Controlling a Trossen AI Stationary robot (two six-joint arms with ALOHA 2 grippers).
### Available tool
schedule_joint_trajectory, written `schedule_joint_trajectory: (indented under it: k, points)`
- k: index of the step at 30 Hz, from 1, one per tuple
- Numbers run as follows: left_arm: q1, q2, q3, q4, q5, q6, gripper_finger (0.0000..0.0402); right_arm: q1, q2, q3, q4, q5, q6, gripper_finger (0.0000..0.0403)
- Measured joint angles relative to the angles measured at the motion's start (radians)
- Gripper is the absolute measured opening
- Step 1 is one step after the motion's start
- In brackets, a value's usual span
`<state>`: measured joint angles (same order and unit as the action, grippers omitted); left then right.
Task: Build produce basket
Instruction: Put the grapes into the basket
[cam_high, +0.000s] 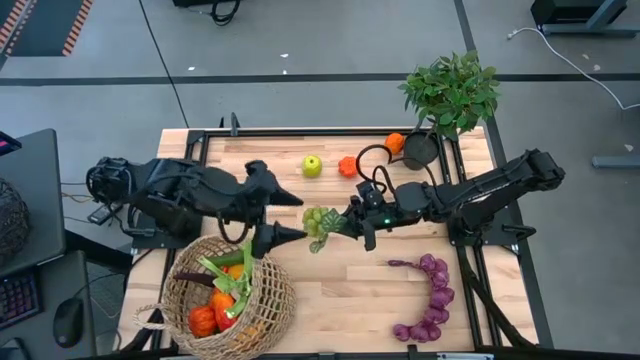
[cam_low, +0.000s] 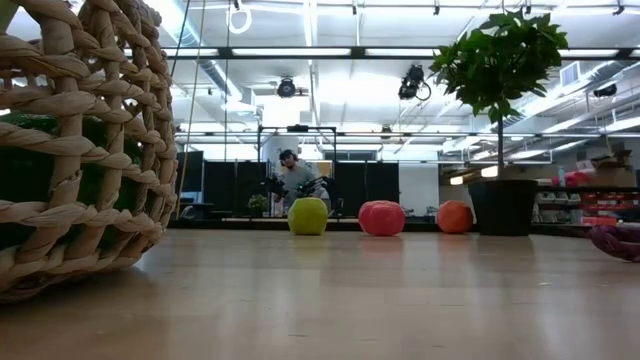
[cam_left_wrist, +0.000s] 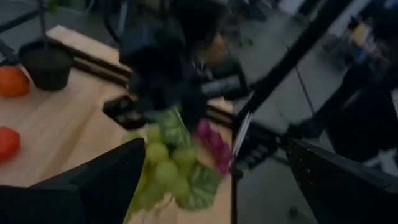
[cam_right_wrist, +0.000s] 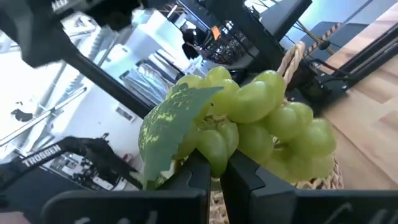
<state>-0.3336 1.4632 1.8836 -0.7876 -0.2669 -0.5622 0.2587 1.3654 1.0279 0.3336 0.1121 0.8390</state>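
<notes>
Holding green grapes (cam_high: 318, 224) clenched in right tool (cam_high: 350, 222) | left tool (cam_high: 290, 216) gaping just beyond | basket (cam_high: 228, 297) lying nearer left arm.

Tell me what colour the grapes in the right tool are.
Pale green grapes, with a mottled green leaf; the right wrist view shows them best.

- The basket (cam_high: 228, 296) stands at the table's (cam_high: 340, 290) near left corner, with produce (cam_high: 222, 290) in it.
- Right of the basket, above mid-table, hangs a grape bunch (cam_high: 320, 225).
- Farther right lies a string of purple onions.
- Behind the basket sits an apple (cam_high: 312, 165).
</notes>
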Motion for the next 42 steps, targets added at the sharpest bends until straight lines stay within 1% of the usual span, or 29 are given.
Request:
schedule_joint_trajectory:
  k: [4,8,10,13,18,26,29,32,34,37,42]
  points:
    - [-0.002,0.009,-0.001,-0.101,0.001,0.119,0.0396,0.0,0.003,0.0,0.042,0.0,0.0,0.0028]
    - [-0.002,0.017,-0.001,-0.196,-0.057,0.343,0.0396,0.0,0.003,0.0,0.117,-0.01,0.0,0.0029]
    - [-0.002,0.024,-0.001,-0.196,-0.084,0.427,0.0396,0.0,0.003,0.0,0.152,-0.022,0.0,0.0029]
    - [0.003,0.026,-0.002,-0.155,-0.105,0.485,0.0396,0.0,0.003,0.0,0.178,-0.04,0.0,0.0029]
    - [0.012,0.042,0.0,-0.084,-0.11,0.496,0.0396,0.0,0.003,0.0,0.2,-0.062,0.0,0.0029]
    - [0.011,0.104,-0.002,-0.091,-0.104,0.496,0.0396,-0.001,0.003,0.0,0.292,-0.071,-0.001,0.0029]
    - [0.012,0.111,-0.002,-0.078,-0.115,0.497,0.0396,-0.001,0.003,0.0,0.304,-0.079,0.006,0.0029]
    - [0.015,0.116,-0.001,-0.051,-0.154,0.508,0.0391,-0.001,0.003,0.0,0.302,-0.086,0.026,0.0029]
    - [0.016,0.117,-0.001,-0.04,-0.164,0.508,0.0379,-0.001,0.003,0.0,0.302,-0.087,0.026,0.0029]
    - [0.016,0.116,-0.001,-0.039,-0.166,0.502,0.0349,-0.001,0.003,0.0,0.302,-0.087,0.025,0.0031]
    - [0.009,0.116,-0.001,-0.041,-0.165,0.464,0.0276,-0.001,0.003,0.0,0.302,-0.087,0.007,0.0049]
